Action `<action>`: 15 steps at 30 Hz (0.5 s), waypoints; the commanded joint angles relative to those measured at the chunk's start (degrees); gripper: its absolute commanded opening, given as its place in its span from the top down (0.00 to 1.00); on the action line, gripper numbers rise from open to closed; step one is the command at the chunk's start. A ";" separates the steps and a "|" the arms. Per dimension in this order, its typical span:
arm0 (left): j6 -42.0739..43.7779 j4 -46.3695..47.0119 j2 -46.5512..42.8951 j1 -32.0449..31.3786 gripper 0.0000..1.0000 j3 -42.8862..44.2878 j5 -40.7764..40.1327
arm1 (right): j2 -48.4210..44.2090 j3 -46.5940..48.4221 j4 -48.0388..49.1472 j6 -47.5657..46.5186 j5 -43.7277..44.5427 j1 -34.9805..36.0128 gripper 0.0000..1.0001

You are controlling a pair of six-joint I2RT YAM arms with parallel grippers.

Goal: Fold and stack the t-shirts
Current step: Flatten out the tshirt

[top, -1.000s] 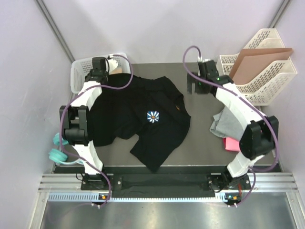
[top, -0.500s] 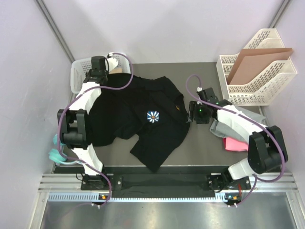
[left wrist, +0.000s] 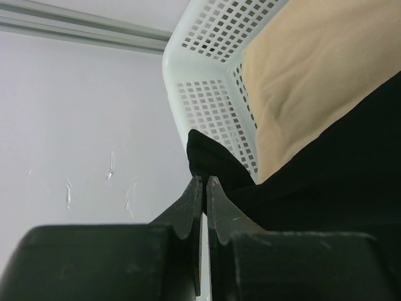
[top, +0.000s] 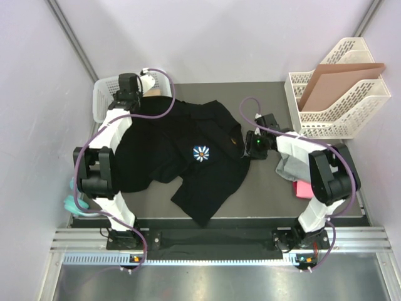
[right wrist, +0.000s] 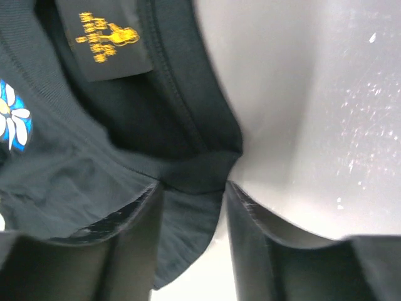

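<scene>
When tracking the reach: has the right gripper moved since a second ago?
Yes. The right gripper moved toward the near edge, away from the white rack, to the black shirt.

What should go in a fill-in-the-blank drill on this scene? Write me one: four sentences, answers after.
The large spread-out t-shirt is ____ in colour.
Beside the grey t-shirt lies another shirt, coloured ____.
The ____ arm's gripper straddles the large shirt's edge near its neck label, jaws apart.
The left gripper, next to the white basket, is ____ on that shirt's cloth.
Missing words: black; pink; right; shut.
</scene>
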 commanded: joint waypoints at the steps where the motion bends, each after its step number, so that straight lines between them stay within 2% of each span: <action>1: -0.15 1.53 -4.22 -0.09 1.00 -0.81 -0.05 | 2.03 2.36 4.47 1.65 -1.78 -1.42 0.63; 2: -0.15 1.45 -4.13 -0.09 1.00 -0.73 -0.13 | 2.30 2.36 4.64 2.00 -2.13 -1.42 0.71; 4: -0.15 1.27 -4.31 -0.09 1.00 -0.46 -0.22 | 2.57 1.93 5.51 2.79 -2.83 -1.42 0.73; 8: -0.15 0.14 -5.10 -0.09 1.00 -0.46 0.13 | 0.55 -0.79 5.26 3.49 -1.36 -1.51 1.00; 12: 0.29 -4.43 -6.85 -0.71 1.00 0.15 1.97 | -5.06 -2.90 -1.41 2.44 7.08 -2.21 1.00; 15: 1.51 -12.57 -8.87 -2.46 1.00 0.24 5.83 | -11.13 -5.71 -6.16 1.65 11.48 -5.37 1.00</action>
